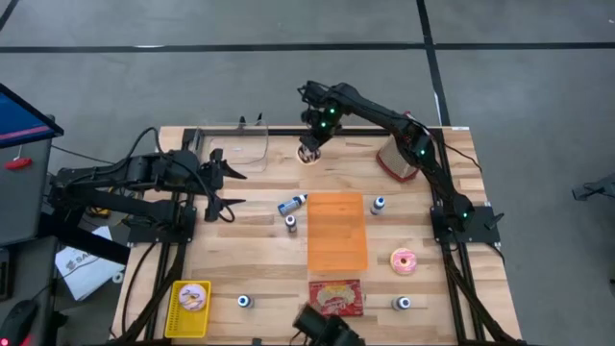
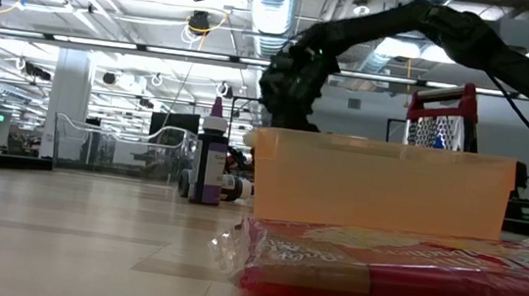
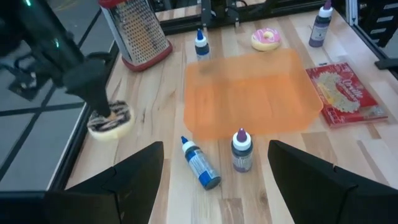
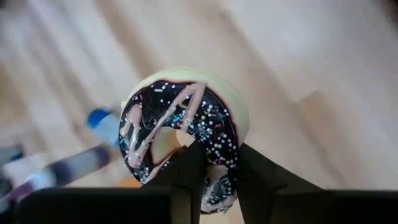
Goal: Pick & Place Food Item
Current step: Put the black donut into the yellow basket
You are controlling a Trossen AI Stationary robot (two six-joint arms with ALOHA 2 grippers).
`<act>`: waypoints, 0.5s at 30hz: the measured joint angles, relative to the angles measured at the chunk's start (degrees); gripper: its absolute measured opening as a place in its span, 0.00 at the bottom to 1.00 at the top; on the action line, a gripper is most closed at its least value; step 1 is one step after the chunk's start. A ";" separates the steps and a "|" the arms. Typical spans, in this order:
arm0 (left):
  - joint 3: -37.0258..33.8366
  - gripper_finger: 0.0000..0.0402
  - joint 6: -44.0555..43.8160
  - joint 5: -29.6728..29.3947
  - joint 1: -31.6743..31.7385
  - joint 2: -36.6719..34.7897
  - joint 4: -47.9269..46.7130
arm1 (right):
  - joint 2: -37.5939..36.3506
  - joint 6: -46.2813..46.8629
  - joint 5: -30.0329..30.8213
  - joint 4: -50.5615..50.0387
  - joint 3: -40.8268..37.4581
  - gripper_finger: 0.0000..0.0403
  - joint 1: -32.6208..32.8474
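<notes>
A chocolate-glazed donut with sprinkles (image 4: 180, 118) hangs at the far middle of the table under my right gripper (image 4: 214, 171), which is shut on it. It also shows in the high view, the donut (image 1: 308, 155) below the right gripper (image 1: 309, 146), and in the left wrist view as the donut (image 3: 110, 120). My left gripper (image 1: 231, 189) waits open at the table's left side with nothing between its fingers (image 3: 124, 180). My right gripper pinches the donut's ring (image 4: 219, 163) between its two fingers. One finger (image 4: 189, 168) stands in the hole and the other (image 4: 255, 171) outside the rim. The fingers slant down from above. The donut hangs tilted below them, off the table.
An orange tray (image 1: 336, 231) lies mid-table, with small bottles (image 1: 292, 204) around it. A grater (image 1: 396, 159) stands far right, a pink donut (image 1: 404, 260) near right, a red packet (image 1: 336, 297) at the near edge, a yellow tray (image 1: 190, 306) near left, and a clear container (image 1: 240, 144) far left.
</notes>
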 joint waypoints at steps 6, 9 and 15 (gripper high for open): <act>-6.10 0.71 -1.05 -2.31 -7.00 1.97 5.38 | -3.95 -0.15 -4.66 -2.33 -1.27 0.17 4.25; -7.56 0.71 0.24 -11.72 -14.17 4.91 9.47 | -6.02 -0.16 -8.50 -2.78 -1.27 0.17 6.45; -7.92 0.71 15.79 -42.05 -31.49 15.67 22.36 | -10.85 0.87 -15.84 -3.04 -1.23 0.17 10.62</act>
